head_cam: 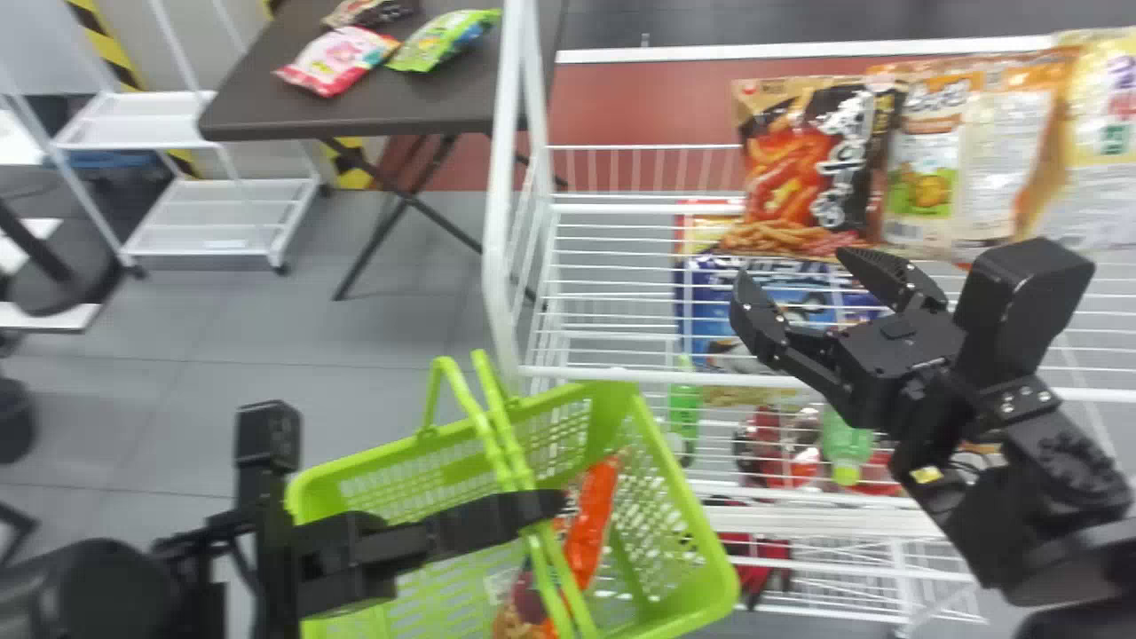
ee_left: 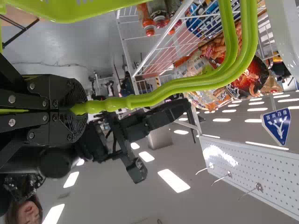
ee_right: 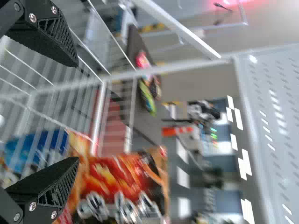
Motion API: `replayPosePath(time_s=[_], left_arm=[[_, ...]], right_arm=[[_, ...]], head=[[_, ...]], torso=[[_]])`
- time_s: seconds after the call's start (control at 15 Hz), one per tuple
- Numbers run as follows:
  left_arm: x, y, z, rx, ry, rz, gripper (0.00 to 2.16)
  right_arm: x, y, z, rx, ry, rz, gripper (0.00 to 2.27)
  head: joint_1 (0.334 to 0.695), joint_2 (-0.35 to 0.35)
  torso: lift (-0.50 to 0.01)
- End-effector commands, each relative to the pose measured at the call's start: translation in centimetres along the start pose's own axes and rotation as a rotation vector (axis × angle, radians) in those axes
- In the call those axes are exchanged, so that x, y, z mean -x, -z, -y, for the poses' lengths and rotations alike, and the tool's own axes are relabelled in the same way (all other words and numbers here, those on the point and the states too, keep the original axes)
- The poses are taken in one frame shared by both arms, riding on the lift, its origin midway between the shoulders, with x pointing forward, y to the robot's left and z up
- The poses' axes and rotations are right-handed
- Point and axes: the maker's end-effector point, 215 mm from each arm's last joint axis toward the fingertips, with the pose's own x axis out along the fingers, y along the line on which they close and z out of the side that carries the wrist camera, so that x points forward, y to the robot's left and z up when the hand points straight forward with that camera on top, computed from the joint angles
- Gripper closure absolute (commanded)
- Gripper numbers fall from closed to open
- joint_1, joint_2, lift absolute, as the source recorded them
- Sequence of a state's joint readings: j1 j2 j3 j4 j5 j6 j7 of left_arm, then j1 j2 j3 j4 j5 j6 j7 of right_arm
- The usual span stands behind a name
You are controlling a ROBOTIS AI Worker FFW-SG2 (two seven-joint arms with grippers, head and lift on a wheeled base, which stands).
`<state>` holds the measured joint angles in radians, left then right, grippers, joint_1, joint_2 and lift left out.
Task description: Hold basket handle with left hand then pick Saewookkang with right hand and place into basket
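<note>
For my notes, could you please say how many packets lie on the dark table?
3: a pink packet left, a green packet right, a brown packet behind; others may be hidden.

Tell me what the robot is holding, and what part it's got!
The left gripper holds the basket by its green handle, with the jaws shut on it. The right gripper is open and holds nothing.

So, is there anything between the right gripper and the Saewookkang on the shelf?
Nothing visible does: the red front of the Saewookkang bag shows beyond the open right gripper, with no rail or other pack across it.
</note>
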<state>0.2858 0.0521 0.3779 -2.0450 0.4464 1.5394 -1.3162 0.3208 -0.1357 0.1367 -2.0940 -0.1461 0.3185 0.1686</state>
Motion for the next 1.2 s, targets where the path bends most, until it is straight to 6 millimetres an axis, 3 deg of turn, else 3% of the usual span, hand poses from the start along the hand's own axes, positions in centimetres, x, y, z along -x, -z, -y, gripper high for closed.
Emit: replayPosePath(time_s=[0.0, 0.33, 0.53, 1.13], left_arm=[[-0.1, 0.5, 0.0, 0.031, 0.001, -0.01, 2.16], [-0.1, 0.5, -0.1, 0.034, -0.001, -0.01, 2.16], [-0.2, 0.7, -0.1, 0.036, 0.001, -0.013, 2.16], [-0.1, 0.9, 0.0, 0.037, 0.003, -0.013, 2.16]], right_arm=[[1.5, 1.3, 2.8, 0.024, 0.058, 0.045, 0.09], [5.1, 5.6, 3.5, 0.019, 0.103, 0.068, 0.09], [6.3, 6.6, 4.1, 0.002, 0.133, 0.073, 0.09], [6.6, 6.6, 4.1, -0.006, 0.145, 0.078, 0.09]], head=[[0.695, 0.002], [0.695, -0.064], [0.695, -0.079], [0.695, -0.101]], torso=[[-0.013], [-0.013], [-0.013], [-0.013]])
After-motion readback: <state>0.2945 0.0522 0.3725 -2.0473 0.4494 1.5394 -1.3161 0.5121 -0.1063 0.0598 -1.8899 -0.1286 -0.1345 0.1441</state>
